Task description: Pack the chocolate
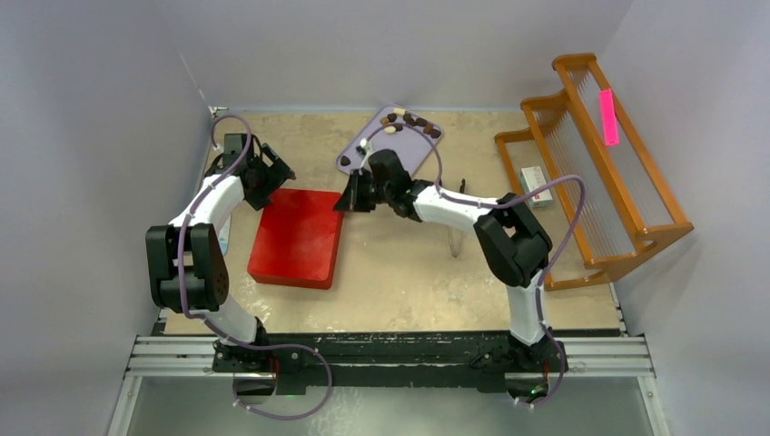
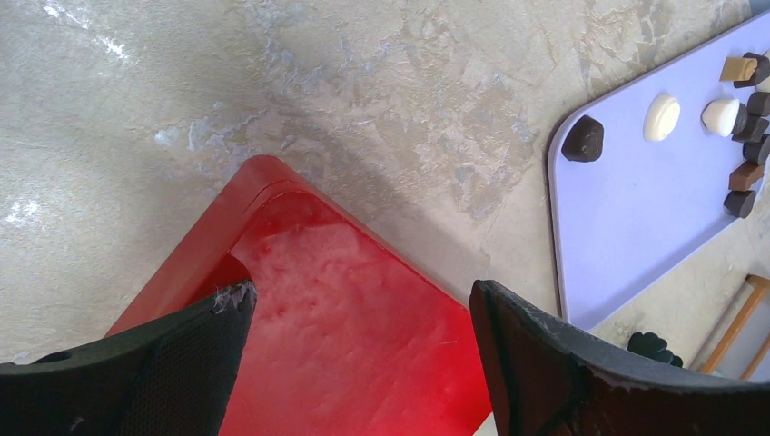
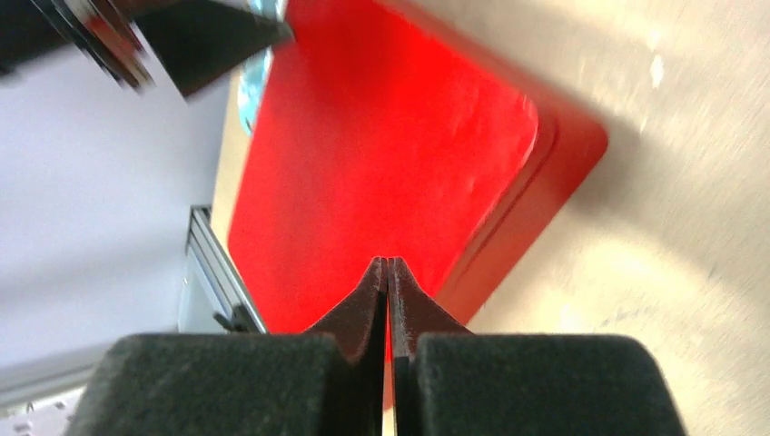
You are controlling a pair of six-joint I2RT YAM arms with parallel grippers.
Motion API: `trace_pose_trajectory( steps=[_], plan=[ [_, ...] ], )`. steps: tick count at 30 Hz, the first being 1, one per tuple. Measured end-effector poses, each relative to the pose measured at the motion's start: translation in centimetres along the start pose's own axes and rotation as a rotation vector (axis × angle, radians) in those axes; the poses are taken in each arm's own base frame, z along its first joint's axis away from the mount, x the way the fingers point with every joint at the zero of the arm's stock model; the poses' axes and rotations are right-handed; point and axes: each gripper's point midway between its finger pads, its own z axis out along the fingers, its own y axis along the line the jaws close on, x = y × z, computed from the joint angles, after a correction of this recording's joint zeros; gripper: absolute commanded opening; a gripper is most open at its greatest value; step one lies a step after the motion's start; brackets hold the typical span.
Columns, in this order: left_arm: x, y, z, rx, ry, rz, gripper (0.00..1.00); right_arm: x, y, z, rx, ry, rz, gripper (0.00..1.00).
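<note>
The chocolate (image 1: 413,121) is a cluster of small cream and dark brown pieces at the far end of a pale purple tray (image 1: 413,145) that lies flat on the counter (image 1: 409,282), toward the back and near the middle. In the left wrist view the pieces (image 2: 661,116) sit loose along the tray's (image 2: 626,209) far edge, with one dark piece alone close to a corner. A red box (image 1: 298,236) lies on the counter to the left of the tray, apart from it. The left gripper (image 1: 271,182) hangs at the box's far left corner with its jaws spread wide and nothing between them; its own camera shows the red corner (image 2: 345,309) between the two fingers (image 2: 359,354). The right gripper (image 1: 350,195) reaches across from the right and sits over the gap between the tray and the box, pointing toward the box (image 3: 381,163). Its fingers (image 3: 388,300) are pressed flat together, and no chocolate can be seen between them. A wooden rack (image 1: 590,173) stands at the right edge of the counter with a small carton (image 1: 536,186) inside it.
</note>
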Motion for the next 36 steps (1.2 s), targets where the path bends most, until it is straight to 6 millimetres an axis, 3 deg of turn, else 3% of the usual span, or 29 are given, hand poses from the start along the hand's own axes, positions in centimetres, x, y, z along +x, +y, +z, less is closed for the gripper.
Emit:
trace_pose_trajectory(
  steps=[4,6,11,19,24,28,33,36],
  plan=[
    [0.0,0.0,0.0,0.000,0.001,0.000,0.87,-4.5,0.6,0.4,-0.023,-0.081,-0.015,0.00],
    [0.0,0.0,0.0,0.000,0.002,0.000,0.87,-5.3,0.5,1.2,-0.025,-0.096,-0.020,0.00],
    [0.1,0.1,-0.1,0.001,0.000,-0.001,0.87,-3.2,-3.1,3.9,0.029,-0.056,0.025,0.00],
    [0.8,0.7,-0.8,-0.015,0.013,-0.001,0.87,-3.4,-3.0,3.5,0.023,-0.073,0.013,0.03],
    [0.7,0.5,-2.6,-0.004,-0.006,0.026,0.92,-3.0,-3.5,0.6,0.074,-0.068,-0.013,0.24],
    [0.3,-1.5,-5.6,0.060,-0.073,0.093,0.96,-3.4,-3.0,-3.3,0.102,-0.102,-0.048,0.46],
    [1.7,-6.2,-10.5,0.231,-0.148,0.232,0.98,-4.8,-0.6,-9.0,0.113,-0.197,-0.137,0.98],
    [3.2,-8.5,-13.6,0.376,-0.171,0.319,0.99,-5.3,0.6,-12.1,0.127,-0.248,-0.197,0.99]
  ],
)
